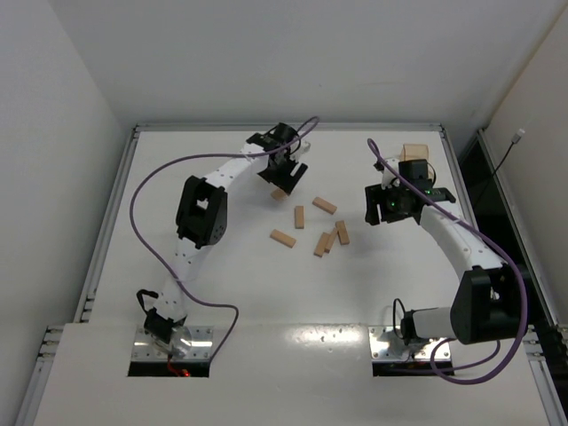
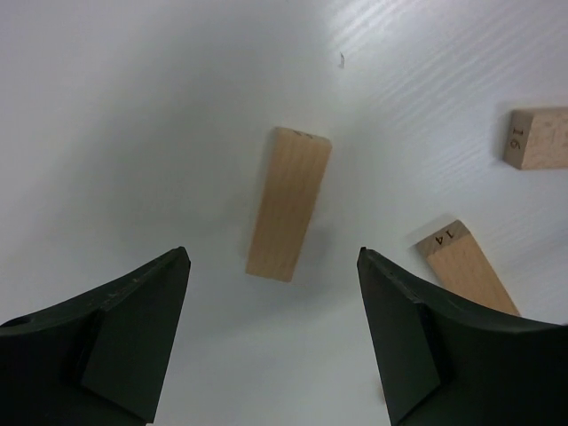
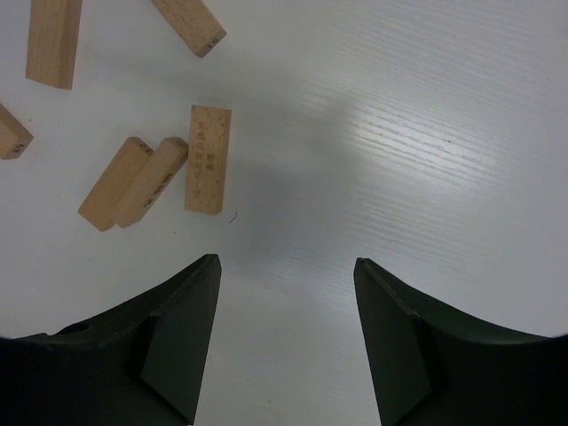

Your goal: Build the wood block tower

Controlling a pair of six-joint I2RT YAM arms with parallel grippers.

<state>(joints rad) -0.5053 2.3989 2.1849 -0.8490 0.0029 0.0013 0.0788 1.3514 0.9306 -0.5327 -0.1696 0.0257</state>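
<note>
no tower yet: a skewed pinch could send the first block sliding

top view: the wood block tower is not standing anywhere in view. its pieces lie flat on the table (image 1: 222, 284). the left gripper (image 1: 280, 180) hangs over the far block (image 1: 278, 192), which sits a little apart from the loose blocks (image 1: 320, 232) scattered mid-table. the right gripper (image 1: 388, 202) sits off to the side of them. a tan shape (image 1: 414, 153) behind that arm is partly hidden, and i cannot tell what it is.

left wrist: the jaws are apart. the far block (image 2: 288, 204) lies untouched on the table below the gap, slightly slanted to it. my worry is that closing on that slant would twist or flick the block instead of seating it. a numbered block (image 2: 466, 266) lies just beside one finger and could be clipped on the way down. another numbered block (image 2: 540, 138) lies farther out.

right wrist: the jaws are apart, with nothing between them and bare table below. off to one side of them, two touching blocks (image 3: 133, 182) lie side by side, so picking one would likely drag its neighbour.
</note>
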